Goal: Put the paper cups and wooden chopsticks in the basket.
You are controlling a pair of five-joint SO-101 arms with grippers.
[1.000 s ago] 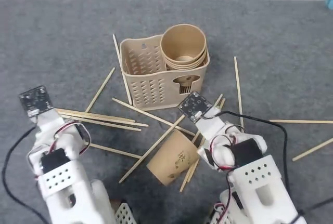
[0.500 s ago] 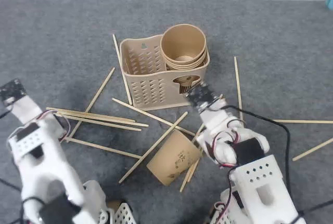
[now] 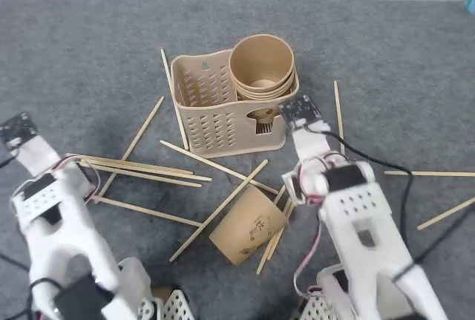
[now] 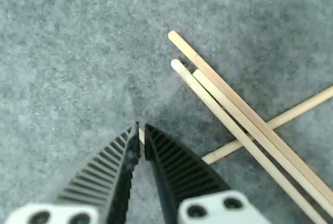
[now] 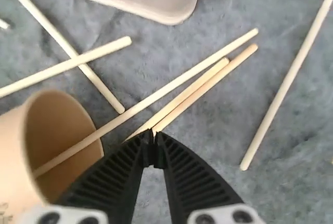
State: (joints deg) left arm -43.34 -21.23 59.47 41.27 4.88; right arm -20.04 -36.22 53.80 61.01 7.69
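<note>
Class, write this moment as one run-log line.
left tool shut near chopsticks | right tool shut beside tipped cup | cup stack in basket | chopsticks scattered outside

Beige hole-patterned basket (image 3: 215,123), tan paper cups (image 3: 245,225), pale wooden chopsticks (image 3: 141,165) — speckled grey carpet (image 3: 89,45), white arms (image 3: 364,223)

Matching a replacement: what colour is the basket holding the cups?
Beige, the basket has small perforations in its wall; the high view shows it best.
</note>
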